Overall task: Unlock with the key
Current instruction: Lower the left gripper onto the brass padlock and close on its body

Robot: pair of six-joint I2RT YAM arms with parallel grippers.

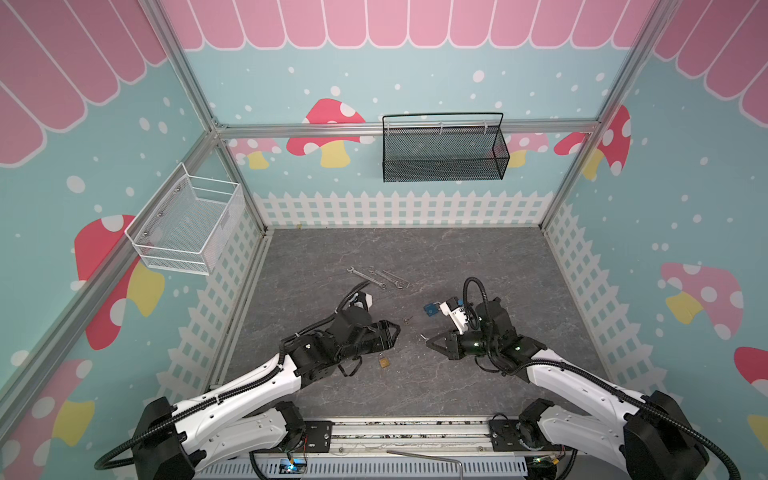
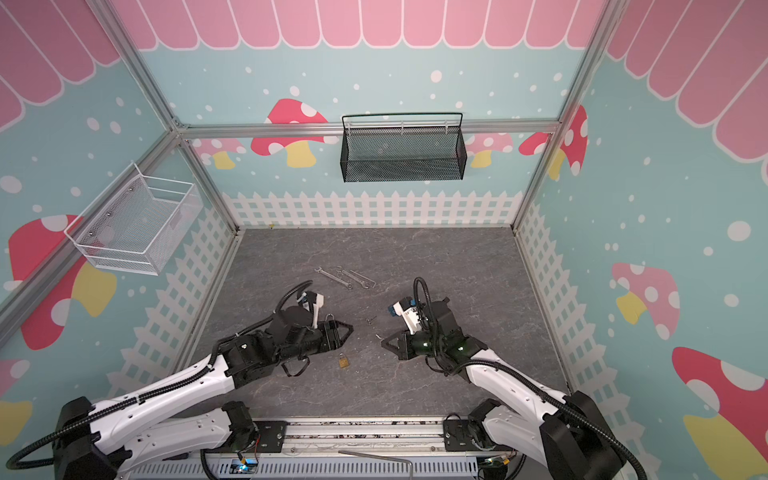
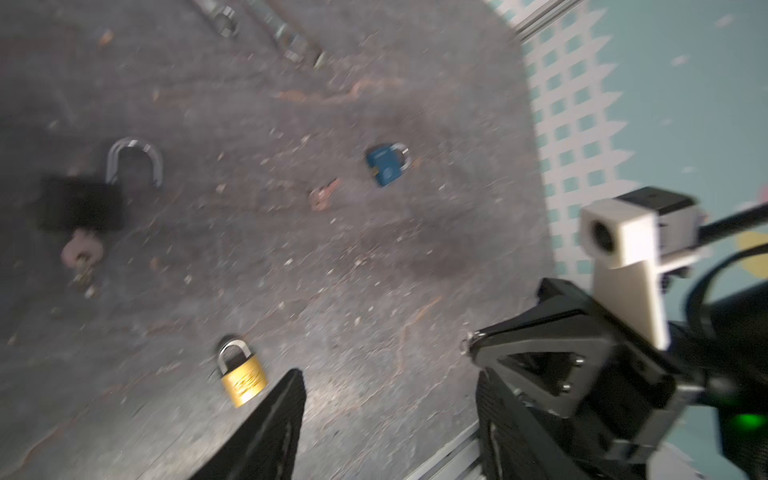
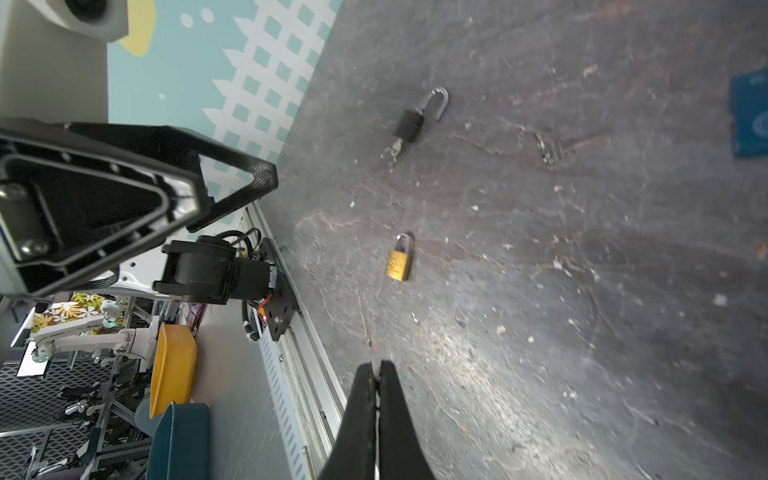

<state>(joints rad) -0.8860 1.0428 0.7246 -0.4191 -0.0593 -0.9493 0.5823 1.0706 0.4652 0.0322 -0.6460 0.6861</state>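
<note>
Grey marbled worktop (image 1: 457,257), boxed in by teal walls (image 1: 415,83) printed with mushrooms (image 1: 328,129), a white picket fence (image 1: 399,208) low down and pink scallops (image 1: 345,25) on top. Aluminium frame (image 1: 183,62) at the corners; a black mesh basket (image 1: 444,166) hangs on the back rail (image 1: 291,129), a white basket (image 1: 183,232) on the left wall (image 1: 62,166)

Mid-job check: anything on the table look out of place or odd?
The black padlock lies with its shackle sprung open and a key stuck in its keyhole. A second key lies loose on the mat near the blue padlock. The brass padlock is shut and looks normal.
</note>
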